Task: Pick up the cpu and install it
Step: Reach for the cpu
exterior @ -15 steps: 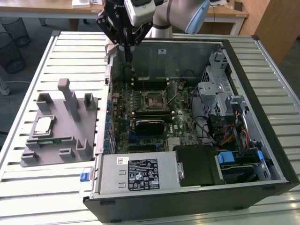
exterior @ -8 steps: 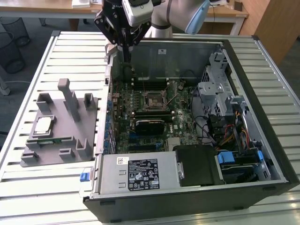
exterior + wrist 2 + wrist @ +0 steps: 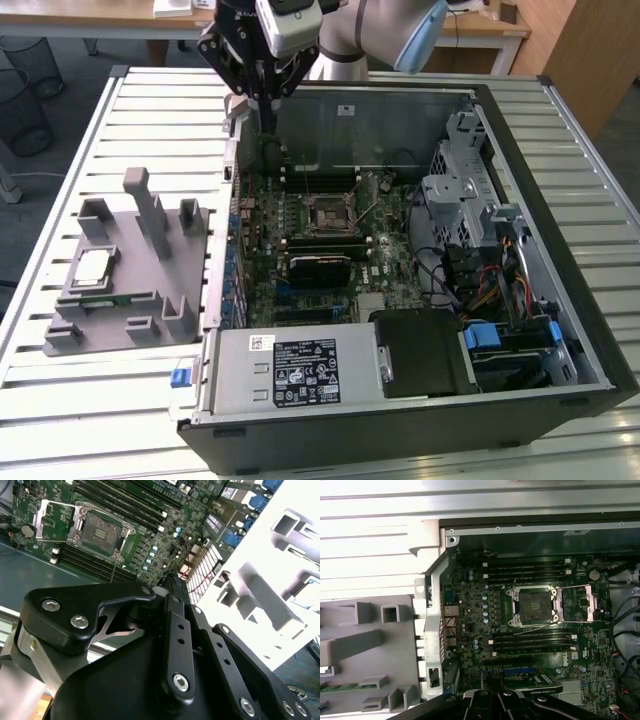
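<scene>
The pincer (image 3: 268,122) is seen in the exterior view with its jaws drawn narrow, almost together, and nothing is held between them. It is pointed straight down and is hung above the rim of the open computer case (image 3: 400,112), at the corner toward the exterior view's left and far from the camera.

Below and inward from it, the main board (image 3: 300,235) is laid flat in the case. The socket (image 3: 327,212) on it is shown empty, and its metal frame is swung open to one side, as is plain in the first wrist view.

The cpu (image 3: 93,266) is not yet picked up. It is laid flat, shiny side up, on the grey holder (image 3: 100,335), which is set on the slatted table (image 3: 120,410) just beside the case. From the pincer it is placed well apart, toward the exterior view's left and nearer the camera, and lower down. Being square, it is given no long axis to line up with. A memory stick (image 3: 112,298) is kept close beside it on the same holder. Only the one arm is there to reach it.
</scene>
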Controlling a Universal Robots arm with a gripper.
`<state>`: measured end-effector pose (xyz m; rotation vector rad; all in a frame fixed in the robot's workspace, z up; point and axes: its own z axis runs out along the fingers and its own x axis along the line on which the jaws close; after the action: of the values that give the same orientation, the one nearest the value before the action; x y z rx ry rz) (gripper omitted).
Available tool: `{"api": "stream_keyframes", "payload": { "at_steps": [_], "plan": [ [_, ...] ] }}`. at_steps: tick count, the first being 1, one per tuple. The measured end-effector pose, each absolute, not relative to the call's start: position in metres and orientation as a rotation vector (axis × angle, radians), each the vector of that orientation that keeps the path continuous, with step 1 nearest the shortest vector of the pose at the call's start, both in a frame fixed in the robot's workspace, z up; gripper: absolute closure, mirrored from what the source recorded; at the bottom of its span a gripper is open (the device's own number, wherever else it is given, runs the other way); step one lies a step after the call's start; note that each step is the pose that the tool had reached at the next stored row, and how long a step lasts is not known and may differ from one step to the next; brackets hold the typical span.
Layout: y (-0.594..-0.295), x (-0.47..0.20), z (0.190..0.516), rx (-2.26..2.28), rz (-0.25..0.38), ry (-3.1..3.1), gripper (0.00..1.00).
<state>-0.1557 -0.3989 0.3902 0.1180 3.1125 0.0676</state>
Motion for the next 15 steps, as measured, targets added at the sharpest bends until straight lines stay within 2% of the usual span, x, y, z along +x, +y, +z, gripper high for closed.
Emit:
{"api": "stream_keyframes", "payload": {
  "at_steps": [15],
  "plan": [
    [-0.3989,-0.1649,0.3893,0.118,0.068,3.112,0.89]
  ]
}}
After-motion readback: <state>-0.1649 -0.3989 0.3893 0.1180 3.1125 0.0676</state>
